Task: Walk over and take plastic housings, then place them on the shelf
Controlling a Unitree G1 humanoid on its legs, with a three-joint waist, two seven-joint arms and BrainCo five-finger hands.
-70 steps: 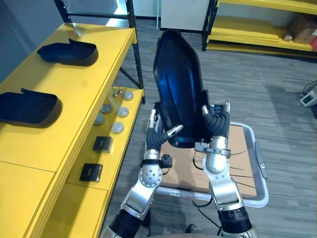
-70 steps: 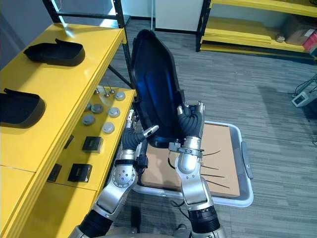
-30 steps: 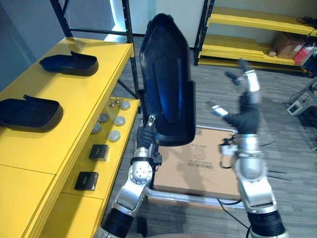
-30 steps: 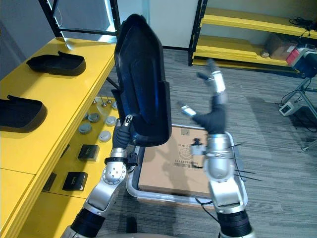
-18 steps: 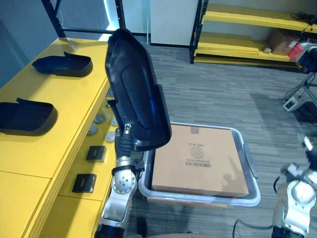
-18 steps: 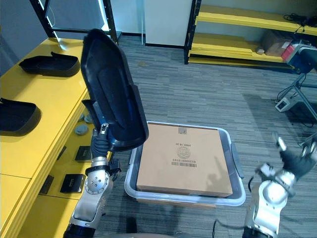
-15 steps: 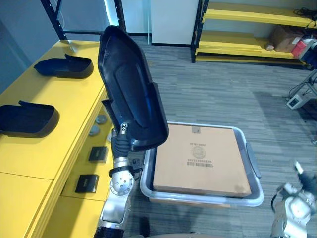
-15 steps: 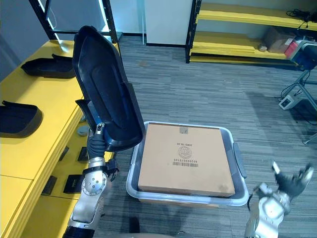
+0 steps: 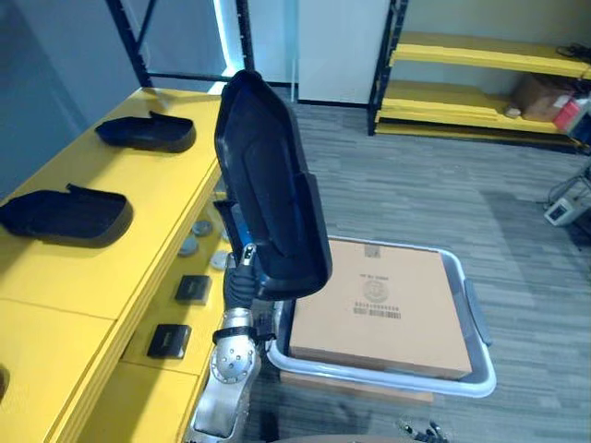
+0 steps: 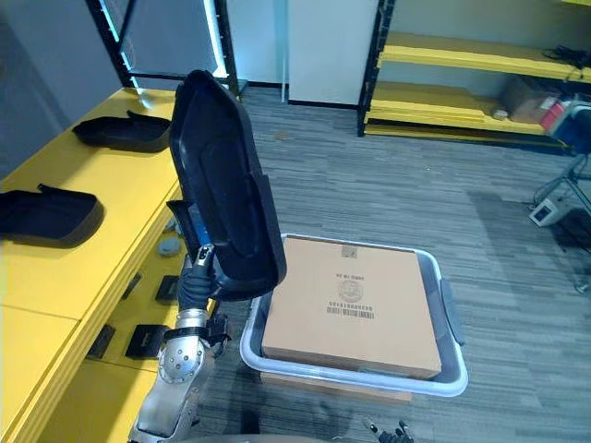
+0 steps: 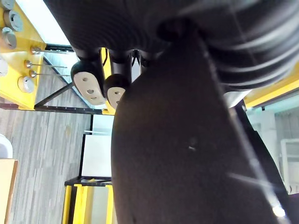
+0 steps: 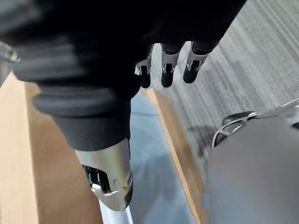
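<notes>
My left hand point(image 9: 242, 273) is clamped round the bottom edge of the plastic housing point(image 9: 272, 194) — it stands upright above my fingers point(image 11: 88, 85). My right hand point(image 12: 110, 180) hangs slack with straight fingers point(image 12: 167, 71), holding nothing — a cardboard box point(image 12: 16, 177) lies just below.

floor: grey striped carpet point(image 9: 416, 185) | left: yellow shelf point(image 9: 83, 277) | back: yellow rack point(image 9: 480, 53), white wall point(image 9: 332, 46)

Nothing can be read: the cardboard box point(image 9: 416, 328) in the grey tub point(image 9: 476, 378) bears on its top face a round mark point(image 10: 351, 289), a short line of characters and a barcode point(image 10: 351, 314), all too small to make out.
</notes>
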